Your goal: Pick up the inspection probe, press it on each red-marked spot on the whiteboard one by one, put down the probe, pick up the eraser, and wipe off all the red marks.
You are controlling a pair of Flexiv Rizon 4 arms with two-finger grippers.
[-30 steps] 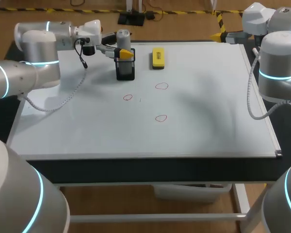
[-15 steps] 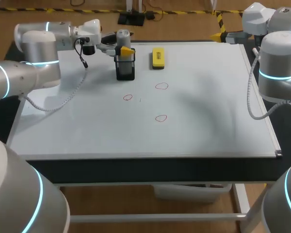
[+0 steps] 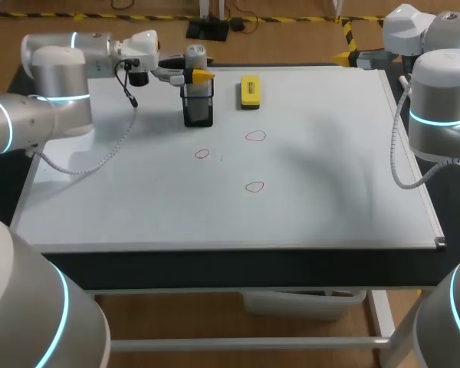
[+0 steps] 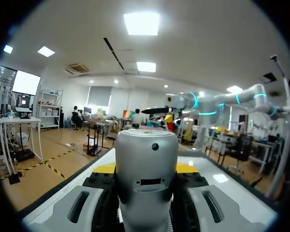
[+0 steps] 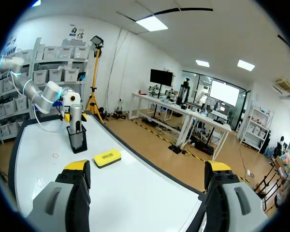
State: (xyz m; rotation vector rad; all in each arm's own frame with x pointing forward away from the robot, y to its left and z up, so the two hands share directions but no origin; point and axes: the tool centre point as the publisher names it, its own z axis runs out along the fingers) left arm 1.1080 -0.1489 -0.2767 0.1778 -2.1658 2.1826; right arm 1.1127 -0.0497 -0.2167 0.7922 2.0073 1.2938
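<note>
Closed over the last second: left gripper [image 3: 196,75], yellow fingertip [image 3: 202,75] just above the rim of the black holder [image 3: 198,111]. Clamped from both sides on the inspection probe [image 3: 195,55], a silver cylinder standing upright, lower end seemingly down inside the holder. Same grip up close from the left wrist: probe filling the gap, dark pads [image 4: 100,193] pressed against either flank. Holder set on the whiteboard [image 3: 314,207] near its far edge, toward eleven o'clock from the board's middle. At three o'clock of the holder, near it but not touching, yellow eraser [image 3: 250,90] lying flat. Three circles in red on the board, unchanged: left red mark [image 3: 202,153] at six o'clock of the holder, far red mark [image 3: 255,136] at six o'clock of the eraser, near red mark [image 3: 254,186] further along the same line, closer to the front edge. No shift on the other side: right gripper [image 3: 343,57] parked by the board's far edge toward one o'clock, well apart from all the marks, fingers spread wide. From the right wrist, eraser ahead of those parted fingers, holder and probe beyond it.
</note>
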